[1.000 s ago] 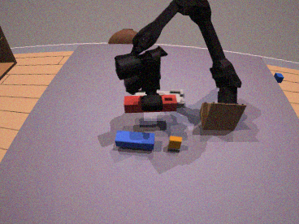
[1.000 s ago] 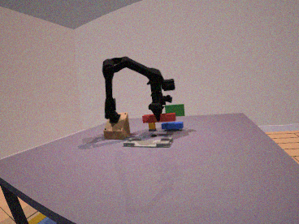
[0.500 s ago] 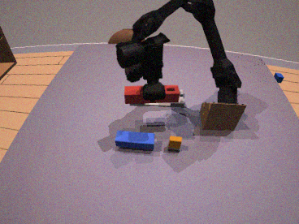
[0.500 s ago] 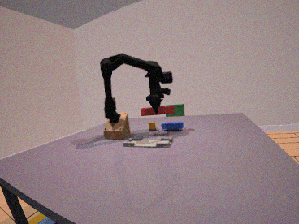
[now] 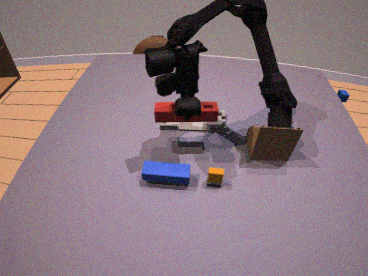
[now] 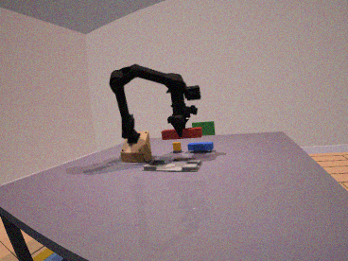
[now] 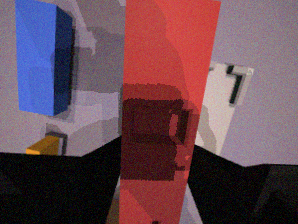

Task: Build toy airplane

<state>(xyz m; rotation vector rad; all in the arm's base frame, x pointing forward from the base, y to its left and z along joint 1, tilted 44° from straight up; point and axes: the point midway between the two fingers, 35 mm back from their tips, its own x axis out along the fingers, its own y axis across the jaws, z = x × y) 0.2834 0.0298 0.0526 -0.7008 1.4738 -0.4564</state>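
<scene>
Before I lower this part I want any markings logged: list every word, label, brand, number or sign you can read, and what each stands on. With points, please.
None that can be read.
Red block (image 5: 165,113) (image 6: 167,134) (image 7: 167,30) in the gripper (image 5: 188,117) (image 6: 180,136): no text visible.
Blue block (image 5: 166,173) (image 6: 200,147) (image 7: 36,60) and orange block (image 5: 215,176) (image 6: 177,147) (image 7: 44,146): none visible.
Pale jig (image 5: 200,126) (image 6: 167,167) (image 7: 220,90): dark marks at its corner, no legible lettering.
Arm: too dark and blurred to tell.

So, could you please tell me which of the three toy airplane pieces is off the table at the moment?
The red block: the gripper grips it in the air, while the blue and orange ones rest on the table.
</scene>
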